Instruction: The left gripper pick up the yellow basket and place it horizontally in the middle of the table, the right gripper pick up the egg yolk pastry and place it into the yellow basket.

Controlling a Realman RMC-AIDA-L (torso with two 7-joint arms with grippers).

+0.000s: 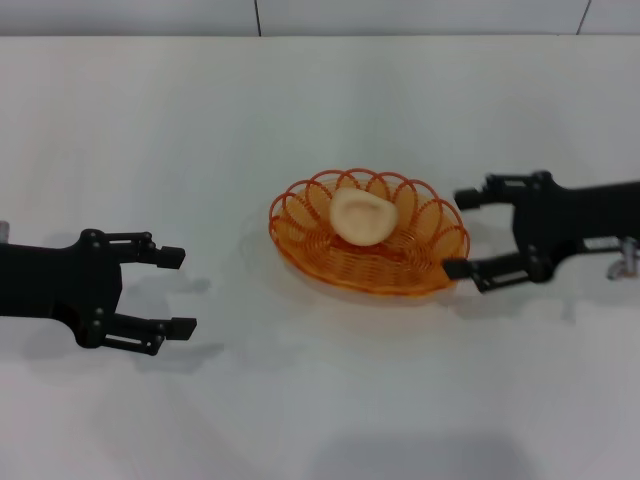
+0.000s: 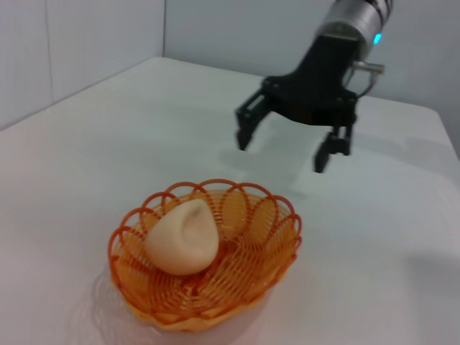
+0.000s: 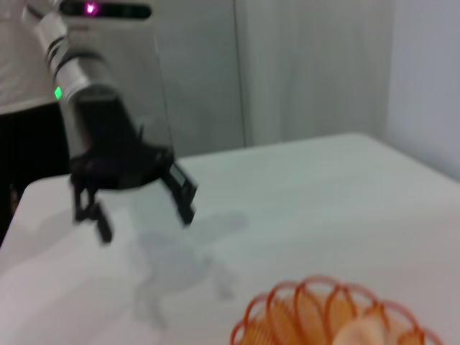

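The yellow basket (image 1: pixel 420 262) lies on the white table (image 1: pixel 320 110) a little right of the middle, long side across. The egg yolk pastry (image 1: pixel 363 215) rests inside it, toward the back. My right gripper (image 1: pixel 461 233) is open and empty just to the right of the basket, with its near fingertip close to the rim. My left gripper (image 1: pixel 178 291) is open and empty at the left, well apart from the basket. The left wrist view shows the basket (image 2: pixel 273 251), the pastry (image 2: pixel 183 238) and the right gripper (image 2: pixel 282 151) beyond them. The right wrist view shows the left gripper (image 3: pixel 146 221) and part of the basket (image 3: pixel 287 309).
A wall runs along the table's far edge (image 1: pixel 320 36). Nothing else stands on the table in the head view.
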